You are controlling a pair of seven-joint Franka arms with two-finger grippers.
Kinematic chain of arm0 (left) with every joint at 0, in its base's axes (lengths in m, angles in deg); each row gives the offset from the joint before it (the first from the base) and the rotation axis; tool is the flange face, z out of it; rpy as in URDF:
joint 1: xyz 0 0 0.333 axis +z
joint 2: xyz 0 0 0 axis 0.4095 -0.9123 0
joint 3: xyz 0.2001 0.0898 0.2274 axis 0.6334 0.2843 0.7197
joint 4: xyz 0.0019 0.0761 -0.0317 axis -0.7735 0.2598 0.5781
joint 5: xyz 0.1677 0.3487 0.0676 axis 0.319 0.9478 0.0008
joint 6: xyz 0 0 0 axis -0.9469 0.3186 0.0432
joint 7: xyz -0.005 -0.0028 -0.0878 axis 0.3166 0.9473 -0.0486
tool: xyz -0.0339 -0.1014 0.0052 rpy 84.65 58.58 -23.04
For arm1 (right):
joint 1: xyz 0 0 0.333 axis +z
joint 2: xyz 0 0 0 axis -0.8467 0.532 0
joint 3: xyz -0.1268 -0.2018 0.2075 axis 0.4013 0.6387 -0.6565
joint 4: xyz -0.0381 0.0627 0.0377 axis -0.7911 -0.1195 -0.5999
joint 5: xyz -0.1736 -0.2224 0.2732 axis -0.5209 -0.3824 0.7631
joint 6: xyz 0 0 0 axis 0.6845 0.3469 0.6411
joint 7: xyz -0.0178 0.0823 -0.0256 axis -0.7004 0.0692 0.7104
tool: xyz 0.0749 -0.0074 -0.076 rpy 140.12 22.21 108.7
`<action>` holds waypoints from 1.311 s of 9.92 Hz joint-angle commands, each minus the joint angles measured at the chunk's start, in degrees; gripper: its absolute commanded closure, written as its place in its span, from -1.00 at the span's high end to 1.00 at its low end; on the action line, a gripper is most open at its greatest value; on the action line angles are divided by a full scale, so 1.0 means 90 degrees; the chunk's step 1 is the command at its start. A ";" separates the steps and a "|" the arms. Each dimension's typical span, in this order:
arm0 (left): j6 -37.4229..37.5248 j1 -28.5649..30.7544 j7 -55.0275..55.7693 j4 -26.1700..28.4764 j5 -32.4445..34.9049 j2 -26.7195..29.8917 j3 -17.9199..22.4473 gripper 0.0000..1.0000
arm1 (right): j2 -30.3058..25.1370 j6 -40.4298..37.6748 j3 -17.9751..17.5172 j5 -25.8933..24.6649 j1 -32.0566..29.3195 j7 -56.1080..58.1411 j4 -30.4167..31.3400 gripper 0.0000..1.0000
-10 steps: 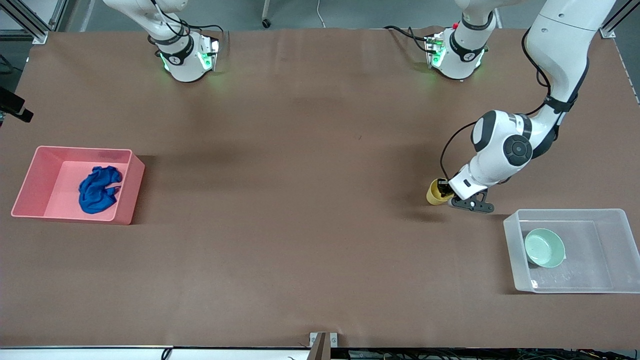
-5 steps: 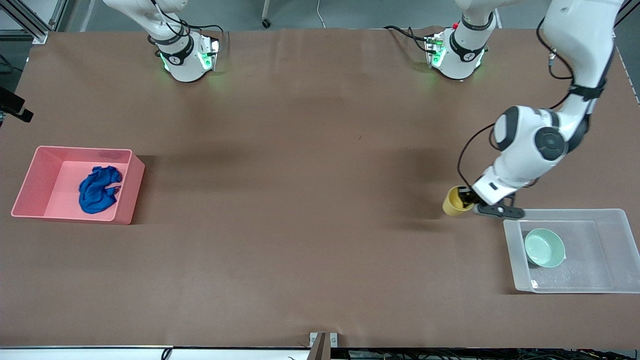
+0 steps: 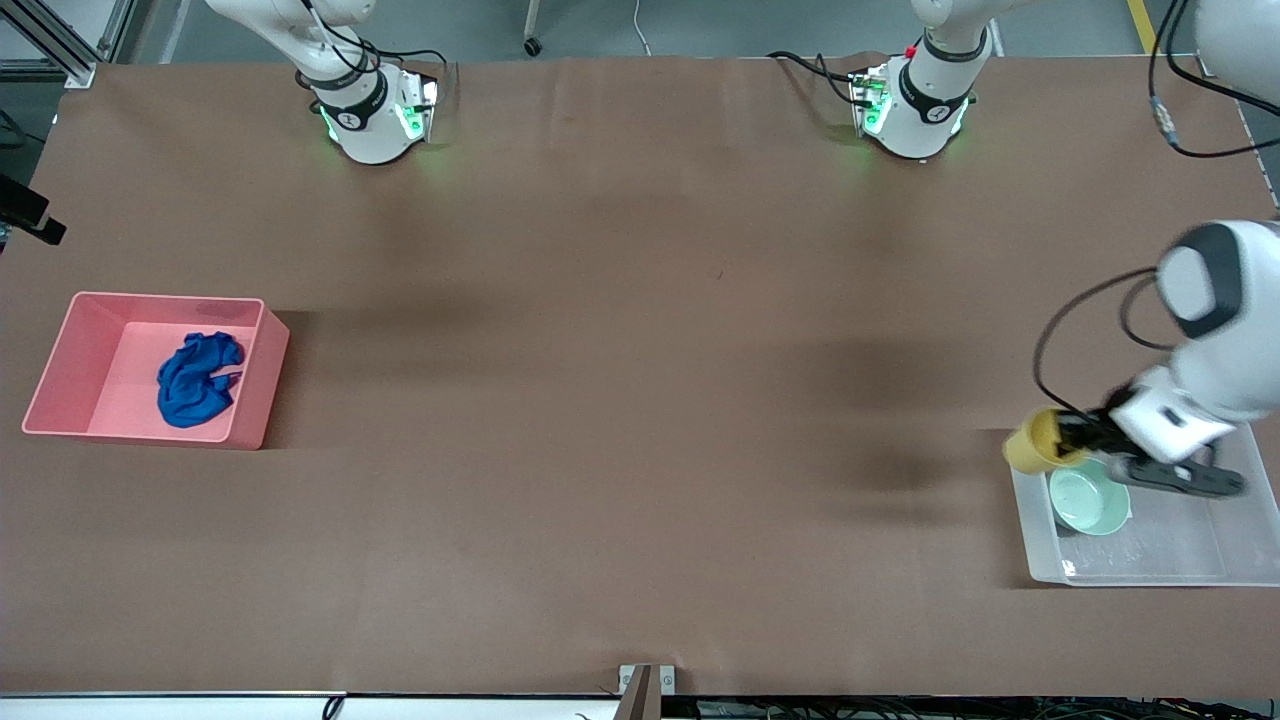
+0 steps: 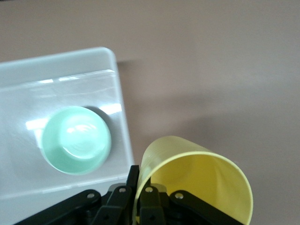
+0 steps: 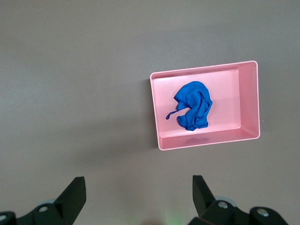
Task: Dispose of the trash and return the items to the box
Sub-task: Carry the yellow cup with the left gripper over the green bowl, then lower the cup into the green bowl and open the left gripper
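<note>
My left gripper (image 3: 1072,436) is shut on the wall of the yellow cup (image 3: 1033,445), one finger inside and one outside. It holds the cup tilted in the air over the rim of the clear box (image 3: 1140,577), at the corner toward the robots' bases. In the left wrist view the cup (image 4: 201,183) is in the left gripper (image 4: 140,180). The mint bowl (image 3: 1088,497) sits in the box (image 4: 70,61) and also shows in the left wrist view (image 4: 76,139). The blue trash (image 3: 195,380) lies in the pink bin (image 3: 252,405). My right gripper (image 5: 138,180) is open and empty, high over the table.
The pink bin (image 5: 206,140) with the blue trash (image 5: 193,105) stands at the right arm's end of the table. The two arm bases (image 3: 375,120) (image 3: 915,110) stand along the table's edge farthest from the front camera. A metal bracket (image 3: 645,680) sits at the nearest edge.
My left gripper has carried the yellow cup from over the bare table toward the left arm's end, to over the clear box's rim. The bowl, bin and trash have not moved.
</note>
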 commanded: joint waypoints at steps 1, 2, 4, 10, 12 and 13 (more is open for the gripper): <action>0.0178 0.0529 -0.1123 -0.1002 0.0226 -0.1188 -0.0049 -1.00 | -0.0013 -0.0058 -0.0021 0.0003 -0.0033 0.0052 -0.0041 1.00; 0.0178 0.0610 -0.1370 -0.1362 0.0284 -0.1539 -0.0001 -1.00 | -0.0013 -0.0058 -0.0021 0.0003 -0.0033 0.0052 -0.0041 1.00; 0.0081 0.0368 -0.1393 -0.1861 0.0421 -0.2184 0.0447 -0.99 | -0.0013 -0.0058 -0.0021 0.0003 -0.0033 0.0052 -0.0041 1.00; -0.0290 0.0151 -0.1090 -0.1835 0.0450 -0.2462 0.0615 0.69 | -0.0013 -0.0058 -0.0021 0.0003 -0.0033 0.0052 -0.0041 1.00; -0.0125 0.0103 -0.1158 -0.1514 0.0528 -0.1674 0.0615 1.00 | -0.0013 -0.0058 -0.0021 0.0003 -0.0033 0.0052 -0.0041 1.00; 0.0117 0.0006 -0.1110 -0.1319 0.0538 -0.1118 0.0605 1.00 | -0.0013 -0.0058 -0.0021 0.0003 -0.0033 0.0052 -0.0041 1.00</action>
